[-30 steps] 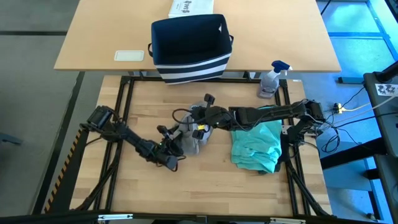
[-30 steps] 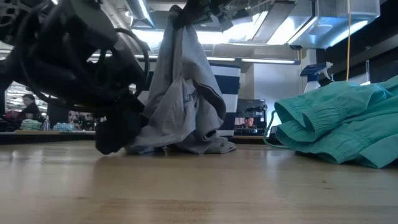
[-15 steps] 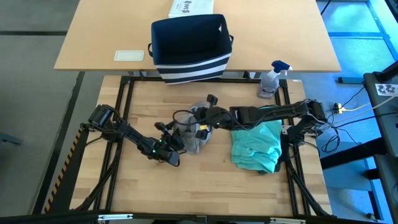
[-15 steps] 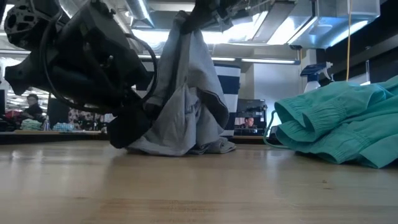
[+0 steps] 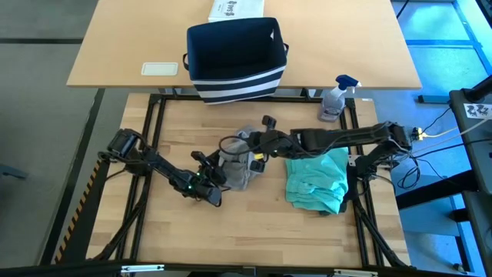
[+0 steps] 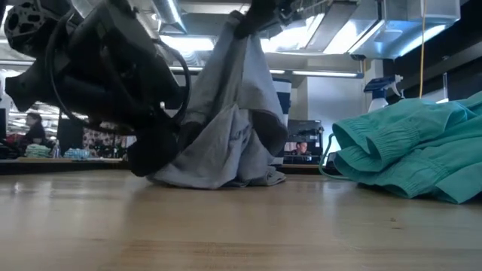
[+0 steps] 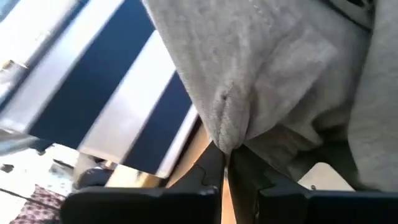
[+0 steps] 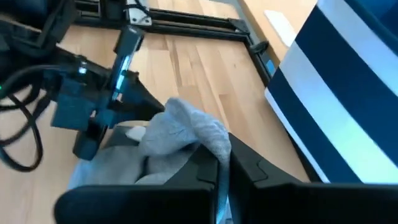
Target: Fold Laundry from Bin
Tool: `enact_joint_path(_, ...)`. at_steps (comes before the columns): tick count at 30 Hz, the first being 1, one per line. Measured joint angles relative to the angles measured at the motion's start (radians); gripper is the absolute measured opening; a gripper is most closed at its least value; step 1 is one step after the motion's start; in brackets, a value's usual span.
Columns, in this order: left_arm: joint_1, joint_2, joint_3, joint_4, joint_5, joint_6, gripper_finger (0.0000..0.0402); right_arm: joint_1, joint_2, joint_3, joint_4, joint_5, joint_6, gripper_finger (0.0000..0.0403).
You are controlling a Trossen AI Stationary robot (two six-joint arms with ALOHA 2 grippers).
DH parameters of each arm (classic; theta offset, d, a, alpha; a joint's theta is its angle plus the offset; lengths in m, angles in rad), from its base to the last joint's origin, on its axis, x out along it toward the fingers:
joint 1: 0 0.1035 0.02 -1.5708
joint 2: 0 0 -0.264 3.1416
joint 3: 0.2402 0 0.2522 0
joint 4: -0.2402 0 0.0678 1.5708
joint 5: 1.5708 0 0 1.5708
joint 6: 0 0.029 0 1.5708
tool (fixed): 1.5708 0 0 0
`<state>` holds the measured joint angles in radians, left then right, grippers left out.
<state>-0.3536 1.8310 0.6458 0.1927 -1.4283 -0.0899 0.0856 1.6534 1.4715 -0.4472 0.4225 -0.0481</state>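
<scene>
High view: right gripper (image 5: 260, 146) clamped on grey shirt (image 5: 237, 165) top, lifting; left gripper (image 5: 213, 178) pinches lower edge, for spreading flat.

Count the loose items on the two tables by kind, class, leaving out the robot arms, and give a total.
Cloth garments: 3, the grey T-shirt, the teal piece and the black piece under it
Fabric bins: 1, the navy striped bin
Spray bottles: 1, the spray bottle
White printed boxes: 1, the white box
Flat pale pads: 1, the pale pad
Total: 7
</scene>
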Motion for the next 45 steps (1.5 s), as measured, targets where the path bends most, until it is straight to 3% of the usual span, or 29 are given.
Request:
enact_joint_path(12, -0.124, -0.282, 0.115, 0.006, -0.133, 0.445, 0.0002, 0.0, -0.067, 0.006, -0.217, -0.005, -0.111, 0.0016)
enact_joint_path(16, -0.156, -0.359, 0.179, 0.004, -0.126, 0.581, 0.0002, 0.0, -0.077, 0.005, -0.253, -0.005, -0.195, 0.005)
enact_joint_path(20, -0.176, -0.415, 0.234, 0.003, -0.123, 0.684, 0.0001, 0.0, -0.1, 0.005, -0.275, 0.0, -0.24, 0.0111)
enact_joint_path(25, -0.184, -0.473, 0.269, 0.005, -0.066, 0.73, 0.0, 0.02, -0.17, 0.005, -0.24, 0.01, -0.245, 0.0189)
enact_joint_path(29, -0.183, -0.49, 0.275, 0.001, -0.007, 0.731, 0.0, 0.075, -0.194, 0.005, -0.123, -0.072, -0.256, 0.0225)
enact_joint_path(33, -0.174, -0.491, 0.276, 0.001, 0.048, 0.702, 0.0, 0.138, -0.163, 0.006, 0.0, -0.09, -0.323, 0.0234)
enact_joint_path(45, -0.163, -0.491, 0.276, 0.003, 0.076, 0.667, 0.0, 0.169, 0.039, 0.004, 0.233, 0.059, -0.404, 0.0234)
